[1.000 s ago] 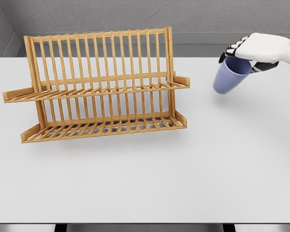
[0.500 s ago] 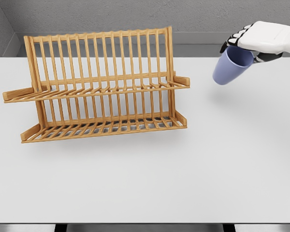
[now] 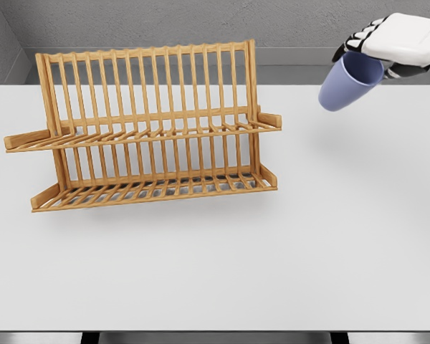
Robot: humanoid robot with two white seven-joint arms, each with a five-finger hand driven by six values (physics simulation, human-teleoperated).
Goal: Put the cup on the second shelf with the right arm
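The right hand's [image 3: 401, 44] fingers [image 3: 352, 44] curl around the rim of the blue cup [image 3: 350, 83], holding it tilted (mouth up and right) in the air above the white bench [image 3: 308, 236], well right of the wooden rack's [image 3: 147, 129] 2 bare shelves.

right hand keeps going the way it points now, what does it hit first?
The right hand points left, holding the cup above rack height. Probably the top right of the dish rack, though depth is unclear; it might pass clear.
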